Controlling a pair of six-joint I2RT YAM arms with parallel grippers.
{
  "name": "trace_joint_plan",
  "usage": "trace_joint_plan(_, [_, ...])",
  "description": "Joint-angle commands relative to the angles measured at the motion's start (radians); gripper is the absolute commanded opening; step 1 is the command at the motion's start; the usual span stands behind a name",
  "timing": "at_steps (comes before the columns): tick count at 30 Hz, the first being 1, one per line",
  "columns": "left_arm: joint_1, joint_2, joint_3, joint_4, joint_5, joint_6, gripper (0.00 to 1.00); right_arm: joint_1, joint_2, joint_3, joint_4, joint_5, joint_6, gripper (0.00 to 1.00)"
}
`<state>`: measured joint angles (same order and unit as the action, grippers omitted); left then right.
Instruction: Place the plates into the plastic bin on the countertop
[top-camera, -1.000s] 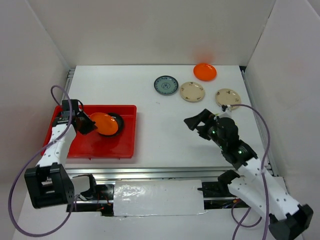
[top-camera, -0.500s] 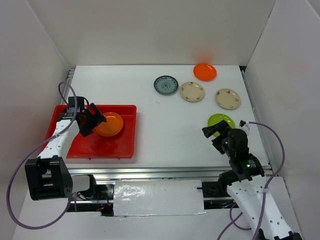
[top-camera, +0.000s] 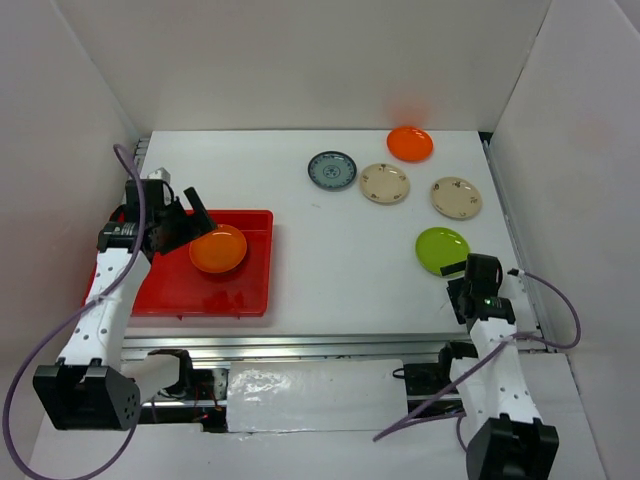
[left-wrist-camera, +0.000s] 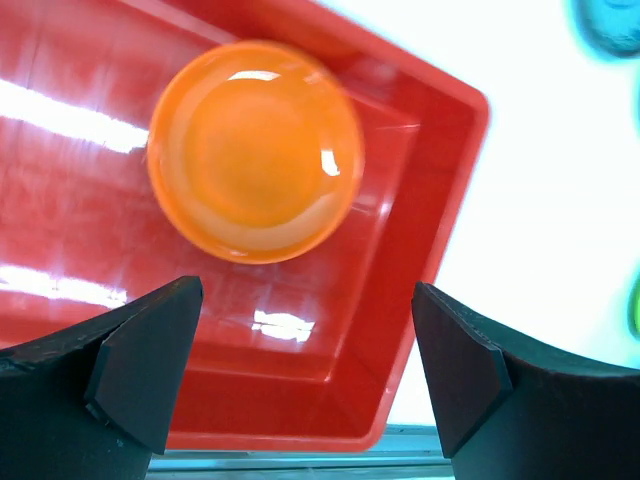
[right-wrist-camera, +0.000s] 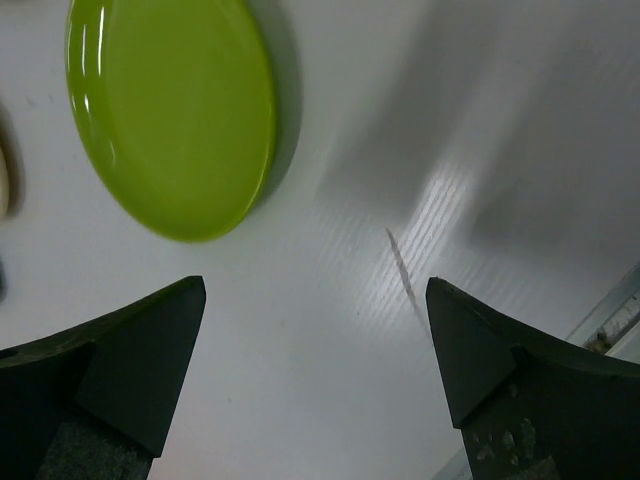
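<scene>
Left gripper (left-wrist-camera: 305, 372): we see its jaws spread, empty, over the shallow red plastic bin (left-wrist-camera: 420, 300).
Bin: holds a glossy round orange plate (left-wrist-camera: 255, 165).
Right gripper (right-wrist-camera: 315, 372): we see it released, beside the round lime-green plate (right-wrist-camera: 170, 110) on the white countertop (right-wrist-camera: 330, 290).

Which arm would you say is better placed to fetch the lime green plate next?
Right: the right pincer sits open beside the lime green plate, while the left pincer hangs far off over the red bin.

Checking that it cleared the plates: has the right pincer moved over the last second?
Yes. The right pincer drew back toward the near right corner, uncovering the lime green round plate that it had hidden.
</scene>
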<state>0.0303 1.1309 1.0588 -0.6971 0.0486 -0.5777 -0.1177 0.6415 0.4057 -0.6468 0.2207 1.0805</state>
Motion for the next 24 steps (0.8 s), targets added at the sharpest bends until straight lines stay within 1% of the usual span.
trace_joint_plan(1, [-0.010, -0.052, 0.047, -0.036, 0.074, 0.107, 0.99, -0.094, 0.052, -0.019, 0.192, -0.010, -0.004, 0.98])
trace_joint_plan(2, [-0.012, -0.068, 0.049, -0.038, 0.094, 0.120, 0.99, -0.143, 0.088, -0.036, 0.219, -0.020, -0.005, 0.98])
trace_joint_plan(3, [-0.013, -0.077, 0.043, -0.021, 0.117, 0.130, 0.99, -0.164, 0.110, -0.041, 0.239, -0.029, -0.004, 0.97])
trace_joint_plan(4, [-0.013, -0.085, 0.043, -0.019, 0.122, 0.145, 0.99, -0.184, 0.134, -0.047, 0.301, -0.043, -0.014, 0.94])
trace_joint_plan(6, [-0.013, -0.100, 0.043, -0.015, 0.129, 0.157, 0.99, -0.229, 0.222, -0.048, 0.352, -0.084, -0.027, 0.91])
trace_joint_plan(7, [-0.013, -0.102, 0.044, -0.019, 0.128, 0.164, 0.99, -0.240, 0.287, -0.044, 0.387, -0.095, -0.033, 0.88])
trace_joint_plan(9, [-0.013, -0.105, 0.044, -0.016, 0.134, 0.165, 0.99, -0.255, 0.352, -0.013, 0.410, -0.110, -0.036, 0.87])
trace_joint_plan(11, [-0.013, -0.103, 0.040, -0.012, 0.142, 0.161, 0.99, -0.255, 0.427, 0.011, 0.443, -0.132, -0.045, 0.83])
trace_joint_plan(12, [-0.016, -0.105, 0.037, -0.009, 0.143, 0.159, 0.99, -0.257, 0.446, 0.018, 0.452, -0.136, -0.045, 0.80])
trace_joint_plan(13, [-0.015, -0.103, 0.035, -0.001, 0.143, 0.154, 0.99, -0.260, 0.478, 0.022, 0.472, -0.152, -0.047, 0.75])
trace_joint_plan(15, [-0.015, -0.100, 0.036, -0.001, 0.146, 0.151, 0.99, -0.266, 0.506, 0.024, 0.490, -0.173, -0.050, 0.72])
trace_joint_plan(18, [-0.015, -0.097, 0.038, -0.004, 0.155, 0.154, 0.99, -0.269, 0.552, 0.019, 0.530, -0.199, -0.069, 0.71])
trace_joint_plan(22, [-0.015, -0.108, 0.032, -0.001, 0.151, 0.156, 0.99, -0.267, 0.586, 0.047, 0.529, -0.207, -0.090, 0.69])
trace_joint_plan(24, [-0.013, -0.109, 0.030, -0.002, 0.155, 0.154, 0.99, -0.270, 0.606, 0.067, 0.526, -0.216, -0.106, 0.59])
